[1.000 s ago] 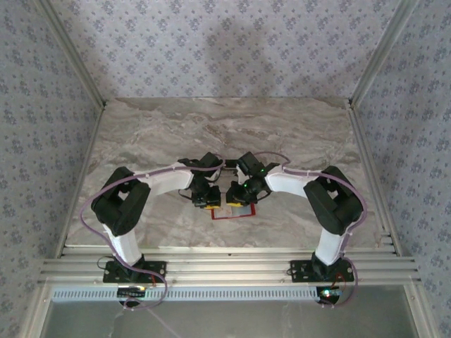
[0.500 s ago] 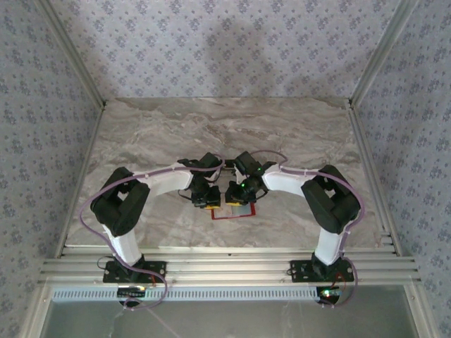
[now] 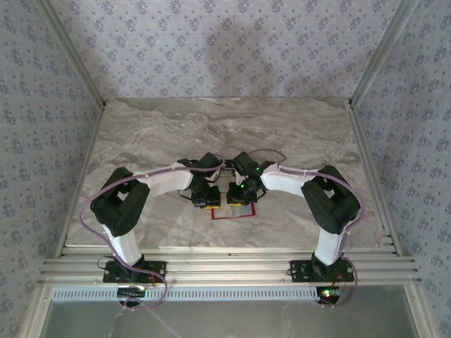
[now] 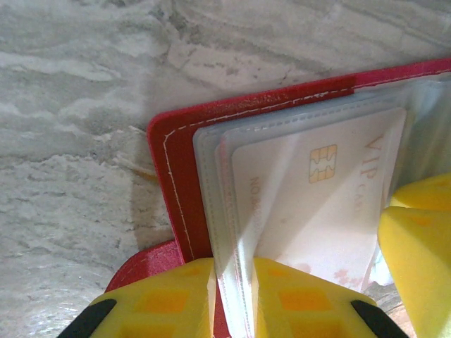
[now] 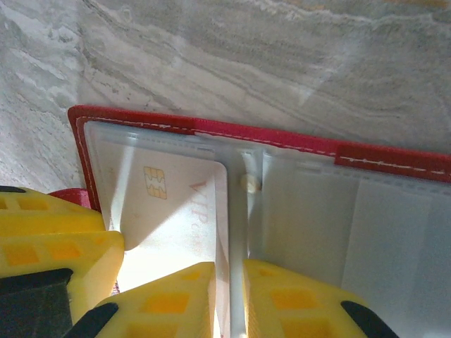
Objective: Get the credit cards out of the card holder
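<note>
Because left fingers [image 4: 264,299] and right fingers [image 5: 250,303] each pinch a clear pocket leaf [image 4: 229,232] of the card holder [image 4: 173,151] open on the counter [image 3: 176,134], pulling may tear plastic, leaving the credit cards [image 4: 310,204] sleeved

Right hand [image 3: 234,199] edged slightly left over card holder [image 3: 243,215]

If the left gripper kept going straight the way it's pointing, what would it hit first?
Likely the card holder: the left gripper pinches its clear pocket leaves, the red cover just beyond. Depth is unclear.
</note>
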